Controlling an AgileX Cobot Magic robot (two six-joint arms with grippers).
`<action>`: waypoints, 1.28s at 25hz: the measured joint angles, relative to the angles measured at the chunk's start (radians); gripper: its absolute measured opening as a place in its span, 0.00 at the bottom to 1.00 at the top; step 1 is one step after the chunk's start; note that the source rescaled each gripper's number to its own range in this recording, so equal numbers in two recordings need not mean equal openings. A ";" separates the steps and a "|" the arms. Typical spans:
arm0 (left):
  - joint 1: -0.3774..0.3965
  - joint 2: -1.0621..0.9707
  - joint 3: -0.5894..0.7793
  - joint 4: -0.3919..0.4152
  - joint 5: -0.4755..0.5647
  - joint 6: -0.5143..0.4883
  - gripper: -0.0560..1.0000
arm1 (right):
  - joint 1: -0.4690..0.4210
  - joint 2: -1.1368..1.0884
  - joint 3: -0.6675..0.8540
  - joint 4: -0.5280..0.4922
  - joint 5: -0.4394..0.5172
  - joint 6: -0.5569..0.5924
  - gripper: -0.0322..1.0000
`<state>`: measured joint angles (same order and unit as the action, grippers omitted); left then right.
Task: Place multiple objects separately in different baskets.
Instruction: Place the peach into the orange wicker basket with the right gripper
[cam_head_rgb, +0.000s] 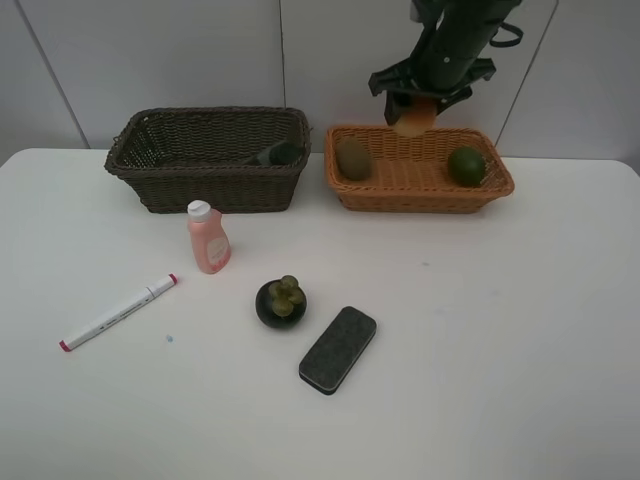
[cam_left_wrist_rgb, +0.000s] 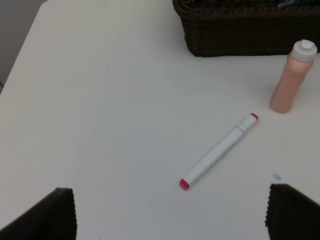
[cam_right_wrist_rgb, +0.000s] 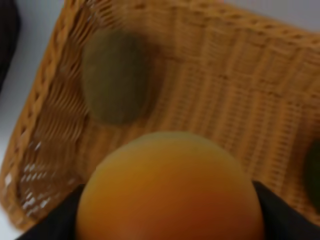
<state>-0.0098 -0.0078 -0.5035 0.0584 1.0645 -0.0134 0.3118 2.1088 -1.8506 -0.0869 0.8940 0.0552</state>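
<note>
Pale wall panels (cam_head_rgb: 150, 60) stood behind the white desk (cam_head_rgb: 480, 330), and against them my right gripper (cam_head_rgb: 420, 100) hung over the rear of the orange-tan basket (cam_head_rgb: 420, 197), its jaws partly closed around the peach (cam_head_rgb: 414, 118). My worry was the drop. From the high view the peach sat close above the back rim, so I judged that a release there could clip the wicker and send the fruit off behind the basket. It could also roll into the kiwi (cam_head_rgb: 352, 157) or the green fruit (cam_head_rgb: 466, 165) already lying inside. The wrist view showed basket floor beneath the peach, which reassured me somewhat, yet that picture was blurred and the green fruit was cut off at its edge. How high the peach hung above the floor I could not tell. My left gripper (cam_left_wrist_rgb: 170, 215) was spread wide and empty above the desk near the marker (cam_left_wrist_rgb: 219, 151) and the pink bottle (cam_left_wrist_rgb: 292, 77). Only its fingertips showed, and its arm was out of the high view. The pump bottle (cam_head_rgb: 275, 153) in the dark basket (cam_head_rgb: 205, 190) was mostly hidden by the basket wall. Mangosteen (cam_head_rgb: 281, 301) and eraser (cam_head_rgb: 338, 349) lay on the desk, unsorted
</note>
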 joint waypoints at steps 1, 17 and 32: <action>0.000 0.000 0.000 0.000 0.000 0.000 1.00 | -0.007 0.014 -0.001 -0.001 -0.018 0.000 0.51; 0.000 0.000 0.000 0.000 0.000 0.000 1.00 | -0.036 0.166 -0.001 -0.013 -0.155 -0.001 0.51; 0.000 0.000 0.000 0.000 0.000 0.000 1.00 | -0.036 0.166 -0.001 -0.006 -0.131 -0.003 0.51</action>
<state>-0.0098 -0.0078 -0.5035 0.0584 1.0645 -0.0134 0.2757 2.2748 -1.8514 -0.0928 0.7631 0.0525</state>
